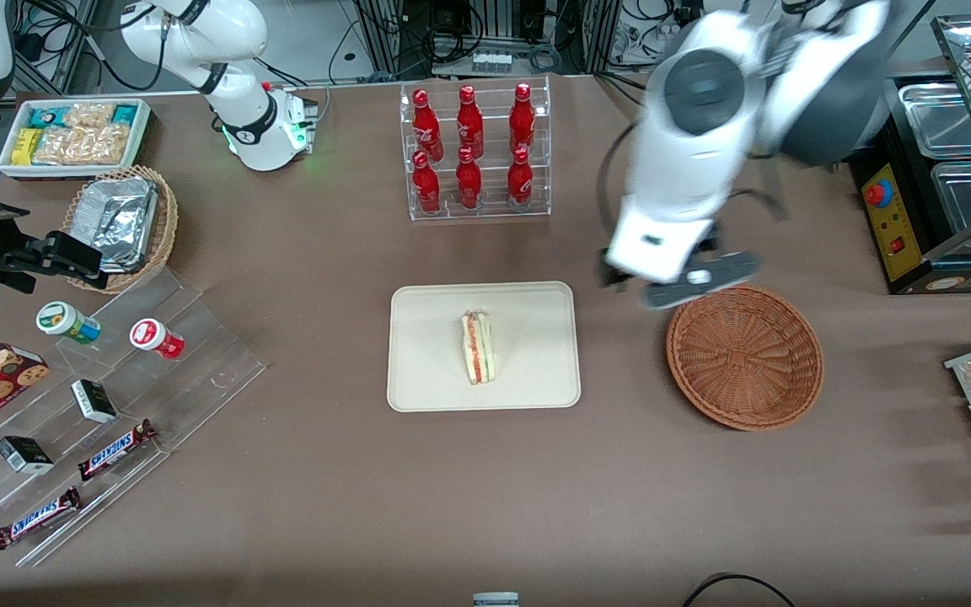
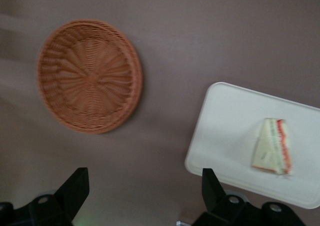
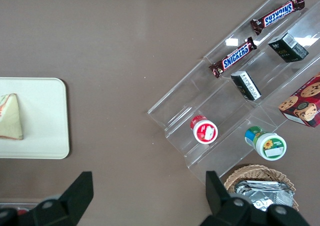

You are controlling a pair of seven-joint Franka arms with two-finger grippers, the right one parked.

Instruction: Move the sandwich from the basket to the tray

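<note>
The sandwich (image 1: 478, 346) (image 2: 273, 146), a pale triangular wedge with red and green filling along one edge, lies on its side in the middle of the cream-white tray (image 1: 426, 379) (image 2: 225, 121). The round reddish-brown wicker basket (image 1: 744, 357) (image 2: 90, 76) stands beside the tray toward the working arm's end of the table, with nothing in it. My gripper (image 1: 688, 282) (image 2: 145, 191) hangs high above the table, between the basket and the tray and farther from the front camera than the basket. It is open, with only bare table showing between its black fingers (image 2: 75, 188).
A clear rack of red bottles (image 1: 473, 152) stands farther from the front camera than the tray. Clear tiered shelves with snack bars and jars (image 1: 106, 405), a tan basket of foil containers (image 1: 123, 223) and a white bin of packets (image 1: 72, 135) lie toward the parked arm's end. A metal counter unit (image 1: 941, 185) stands at the working arm's end.
</note>
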